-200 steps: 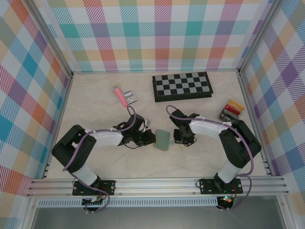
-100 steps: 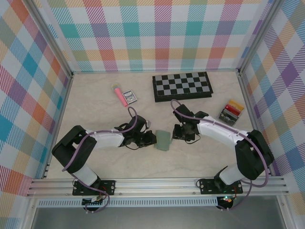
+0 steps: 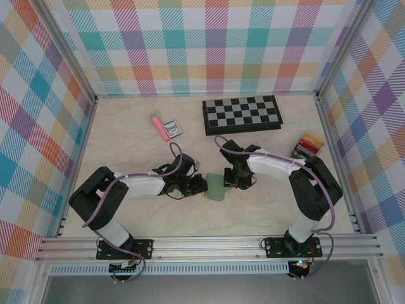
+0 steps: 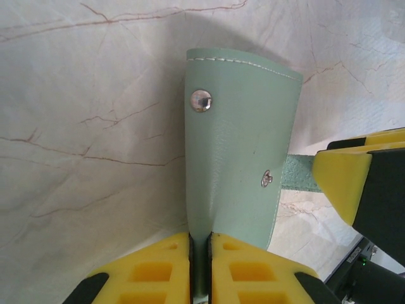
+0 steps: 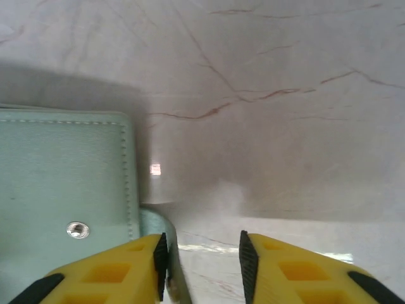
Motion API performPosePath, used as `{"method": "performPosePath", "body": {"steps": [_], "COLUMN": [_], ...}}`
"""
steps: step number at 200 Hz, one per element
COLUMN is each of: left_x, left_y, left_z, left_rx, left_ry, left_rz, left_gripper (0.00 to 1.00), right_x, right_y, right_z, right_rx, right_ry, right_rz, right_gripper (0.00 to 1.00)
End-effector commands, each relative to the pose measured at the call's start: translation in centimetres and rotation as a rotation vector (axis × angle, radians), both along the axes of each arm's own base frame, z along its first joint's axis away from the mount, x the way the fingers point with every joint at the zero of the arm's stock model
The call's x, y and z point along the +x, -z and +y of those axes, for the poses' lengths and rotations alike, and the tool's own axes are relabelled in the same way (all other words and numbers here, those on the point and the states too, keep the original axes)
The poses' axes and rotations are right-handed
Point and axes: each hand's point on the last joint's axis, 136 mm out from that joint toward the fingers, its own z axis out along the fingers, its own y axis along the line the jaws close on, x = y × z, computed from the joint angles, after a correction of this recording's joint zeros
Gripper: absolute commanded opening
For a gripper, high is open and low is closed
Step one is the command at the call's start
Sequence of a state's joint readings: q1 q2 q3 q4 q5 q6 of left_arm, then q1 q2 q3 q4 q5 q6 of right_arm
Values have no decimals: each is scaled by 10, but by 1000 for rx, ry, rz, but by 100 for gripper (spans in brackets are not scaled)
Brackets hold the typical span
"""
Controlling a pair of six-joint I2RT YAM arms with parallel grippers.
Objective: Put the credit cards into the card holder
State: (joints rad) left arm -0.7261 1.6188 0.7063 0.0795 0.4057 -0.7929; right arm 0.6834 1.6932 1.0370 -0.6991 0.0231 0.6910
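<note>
A pale, marble-veined table carries everything. Near its middle lies the sage-green card holder. At the back sits a chessboard, and left of it a pink marker lies just beside a small dark packet. By the right edge stands a small rack (red and yellow credit cards upright in it).

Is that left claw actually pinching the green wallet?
Yes: the left gripper is clamped shut on the edge of the card holder.

No legible lettering, brand, number or sign on any surface in these views.
</note>
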Motion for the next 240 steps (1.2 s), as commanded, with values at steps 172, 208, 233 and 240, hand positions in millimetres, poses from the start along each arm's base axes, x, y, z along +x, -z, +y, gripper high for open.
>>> {"method": "performPosePath", "body": {"steps": [172, 208, 233, 240], "left_x": [-22, -7, 1, 4], "left_y": [-20, -46, -58, -62], "left_z": [43, 56, 62, 61], "left_rx": [189, 243, 284, 283], "left_ry": [-105, -148, -160, -161], "left_rz": [-99, -197, -246, -262], "left_gripper": [42, 47, 52, 53], "right_x": [-2, 33, 65, 73], "right_y": [-26, -87, -125, -134], "right_z": [-5, -31, -92, -115], "right_rx": [-110, 27, 66, 54], "right_ry": [-232, -76, 109, 170], "right_rz": [-210, -341, -428, -453], "right_gripper": [41, 48, 65, 68]}}
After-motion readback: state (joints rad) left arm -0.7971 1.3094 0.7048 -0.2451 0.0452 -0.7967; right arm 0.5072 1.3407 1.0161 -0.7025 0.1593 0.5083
